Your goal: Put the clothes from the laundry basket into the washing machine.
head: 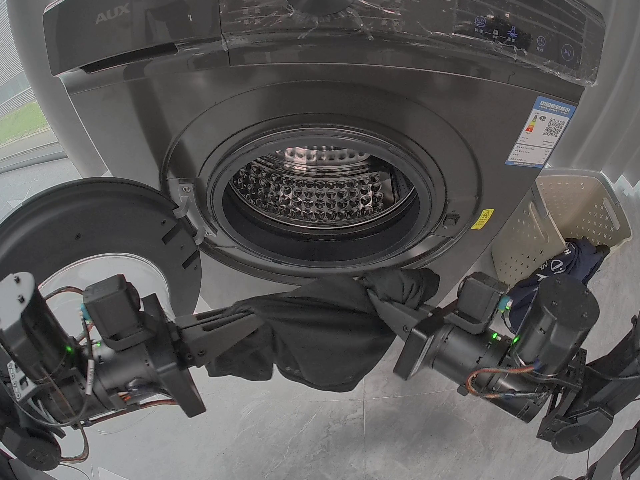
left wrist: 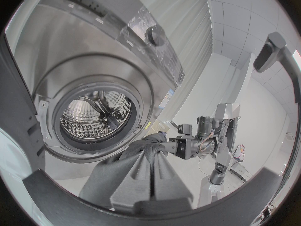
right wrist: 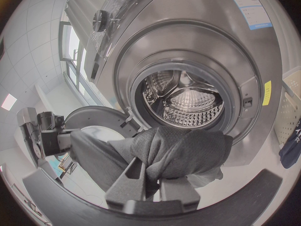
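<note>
A dark grey garment (head: 313, 331) hangs stretched between both grippers, just below and in front of the washing machine's open drum (head: 320, 185). My left gripper (head: 233, 320) is shut on the garment's left end; in the left wrist view its fingers (left wrist: 138, 178) pinch the cloth (left wrist: 106, 173). My right gripper (head: 383, 308) is shut on the bunched right end (right wrist: 185, 154). The cream laundry basket (head: 587, 208) stands to the right of the machine with a navy garment (head: 567, 265) draped over its front rim.
The machine's round door (head: 93, 235) is swung open to the left, close behind my left arm. The drum (right wrist: 185, 101) holds no clothes that I can see. Pale tiled floor (head: 320, 435) lies below the garment.
</note>
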Tool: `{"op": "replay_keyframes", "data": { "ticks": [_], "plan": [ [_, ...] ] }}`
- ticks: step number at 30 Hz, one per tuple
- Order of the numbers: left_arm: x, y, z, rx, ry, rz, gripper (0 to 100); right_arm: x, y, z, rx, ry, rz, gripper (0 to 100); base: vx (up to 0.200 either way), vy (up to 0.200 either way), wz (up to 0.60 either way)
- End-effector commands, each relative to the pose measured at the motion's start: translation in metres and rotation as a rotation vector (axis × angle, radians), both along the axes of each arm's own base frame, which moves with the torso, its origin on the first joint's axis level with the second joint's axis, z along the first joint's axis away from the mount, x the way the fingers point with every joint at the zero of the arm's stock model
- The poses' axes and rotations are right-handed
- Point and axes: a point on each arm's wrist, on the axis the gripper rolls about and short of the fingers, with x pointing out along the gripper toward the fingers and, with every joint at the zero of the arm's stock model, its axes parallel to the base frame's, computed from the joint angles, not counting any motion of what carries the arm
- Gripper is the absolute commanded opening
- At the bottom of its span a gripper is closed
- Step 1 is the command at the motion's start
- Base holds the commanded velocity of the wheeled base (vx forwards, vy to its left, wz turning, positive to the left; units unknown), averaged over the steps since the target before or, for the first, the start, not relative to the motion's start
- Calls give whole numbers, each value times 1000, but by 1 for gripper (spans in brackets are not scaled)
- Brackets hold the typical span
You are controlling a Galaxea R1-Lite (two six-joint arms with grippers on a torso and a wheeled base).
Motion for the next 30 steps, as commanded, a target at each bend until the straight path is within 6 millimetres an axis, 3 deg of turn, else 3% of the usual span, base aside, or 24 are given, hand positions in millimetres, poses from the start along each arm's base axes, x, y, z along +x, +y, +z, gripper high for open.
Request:
{"op": "replay_keyframes", "data": {
  "ticks": [1,5,11,17,22,23,30],
  "plan": [
    [-22,24,19,-79,-86,30,0,-8,-6,-11,-36,29,16,0,0,0,0],
    [-19,20,24,-93,-91,19,0,-7,-3,-11,-37,28,19,0,0,0,0],
    [-12,15,21,-78,-70,-22,0,-4,1,-31,-71,64,36,0,0,0,0],
    [-14,14,26,-93,-90,-33,0,-6,5,-38,-61,52,48,0,0,0,0],
    [-4,9,23,-82,-64,-72,0,0,10,-46,-82,44,44,0,0,0,0],
    [-1,7,21,-77,-46,-78,0,0,11,-48,-90,43,46,100,0,0,0],
    [4,7,2,-28,31,-77,0,11,17,-43,-41,-5,27,100,0,0,0]
  ]
}}
